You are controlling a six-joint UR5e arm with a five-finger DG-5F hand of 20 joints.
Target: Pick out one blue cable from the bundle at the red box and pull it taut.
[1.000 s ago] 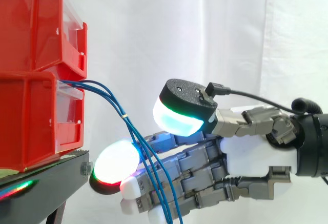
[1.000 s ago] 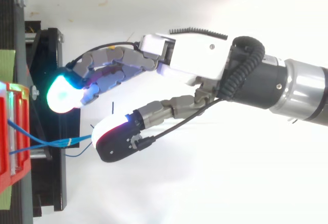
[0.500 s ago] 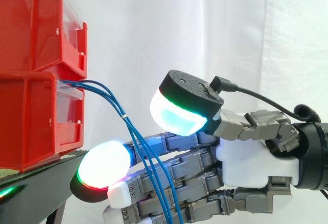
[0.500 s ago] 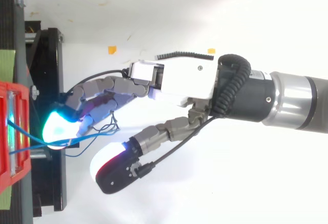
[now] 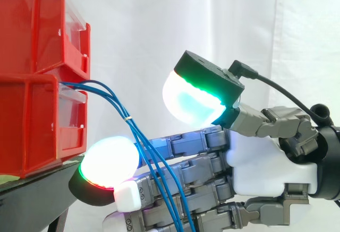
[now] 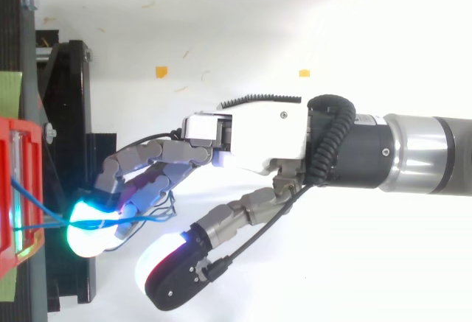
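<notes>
Several thin blue cables (image 5: 114, 102) leave the front of the lower red bin (image 5: 32, 126) and hang down to the right, bound by a small pale tie (image 5: 128, 118). My hand (image 5: 265, 168) reaches in from the right with straight fingers stretched under and behind the bundle. The cables cross in front of these fingers (image 5: 186, 171). One fingertip (image 5: 109, 163) glows white and red close to the stand. The thumb (image 5: 194, 99) is lifted well above the fingers, apart from the cables. From above, the cables (image 6: 33, 208) run from the bin across the cyan fingertip (image 6: 88, 237) of the hand (image 6: 254, 134).
A second red bin (image 5: 32, 25) sits on top of the lower one. Both rest on a black stand (image 5: 37, 189) whose edge lies just below the fingertips. White curtain behind. Two small orange marks (image 6: 161, 71) lie on the white floor.
The hand has shifted sideways along the stand, bringing its fingers under the cable bundle. The thumb has lifted farther from the fingers. The cables now cross the fingers.
</notes>
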